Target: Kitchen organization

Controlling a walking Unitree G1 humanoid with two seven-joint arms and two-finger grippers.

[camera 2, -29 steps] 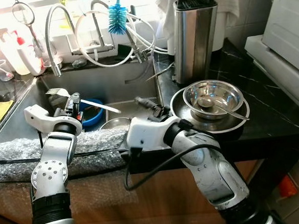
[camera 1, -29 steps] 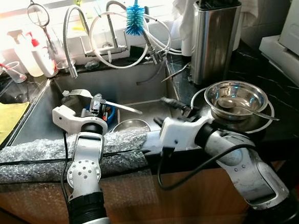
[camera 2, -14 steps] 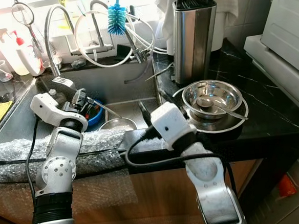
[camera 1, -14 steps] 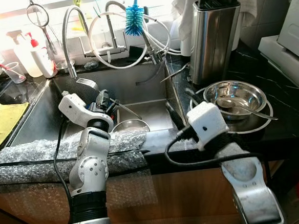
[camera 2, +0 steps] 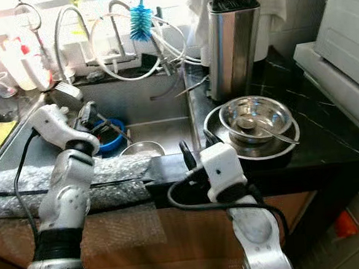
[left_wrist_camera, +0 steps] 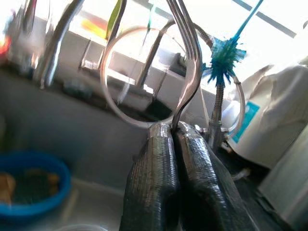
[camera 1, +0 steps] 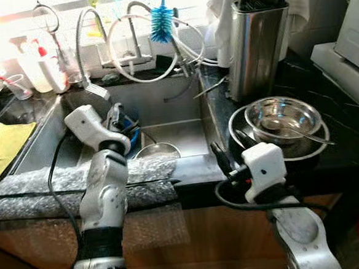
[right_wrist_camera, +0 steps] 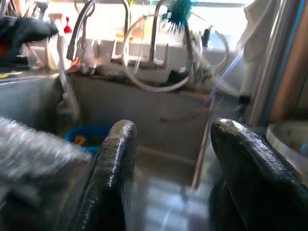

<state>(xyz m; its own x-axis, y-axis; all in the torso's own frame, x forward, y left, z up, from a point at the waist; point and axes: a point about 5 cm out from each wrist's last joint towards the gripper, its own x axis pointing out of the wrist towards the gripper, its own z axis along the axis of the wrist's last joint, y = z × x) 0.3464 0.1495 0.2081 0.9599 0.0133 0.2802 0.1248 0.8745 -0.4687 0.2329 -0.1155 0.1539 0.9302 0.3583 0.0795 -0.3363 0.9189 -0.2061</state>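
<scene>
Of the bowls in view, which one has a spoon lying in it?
The steel bowl on the black counter, right of the sink; a spoon lies across it. The blue bowl and the steel bowl down in the sink have no spoon.

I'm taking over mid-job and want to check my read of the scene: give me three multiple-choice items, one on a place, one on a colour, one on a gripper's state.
1. Where is the spoon?
A. in the steel bowl
B. in the sink
C. in the knife block

2. What colour is the bottle brush head?
A. red
B. blue
C. yellow

3. What is the left gripper doing?
A. open, holding nothing
B. shut on a cup
C. shut on a fork

Answers: 1 A, the spoon lies across the bowl on the counter. 2 B, its bristles are blue. 3 C, the left wrist view shows the fingers closed on the fork's handle.
</scene>
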